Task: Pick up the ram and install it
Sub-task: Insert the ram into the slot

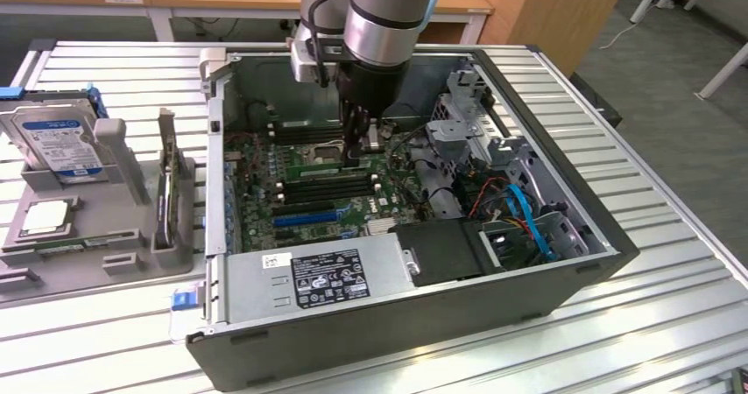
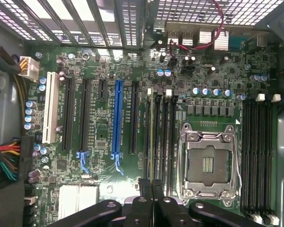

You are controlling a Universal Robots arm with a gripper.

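1. Black fingers (image 2: 145,198): closed on the ram. The wrist view sets them above black memory slots (image 2: 162,137), beside the open silver processor socket (image 2: 207,163).
2. Silver-and-black arm (image 1: 380,26): the exterior view shows it reaching down into the open dark-grey computer case (image 1: 468,324), walls close around.
3. Ram (image 1: 59,247): narrow green stick with dark chips, held by its end between the black fingers, over the black memory slots inside the case.

A dark-grey open computer case (image 1: 468,324) is sitting mid-frame. A silver, blue-labelled hard drive (image 1: 52,140) is resting at the exterior view's upper left.
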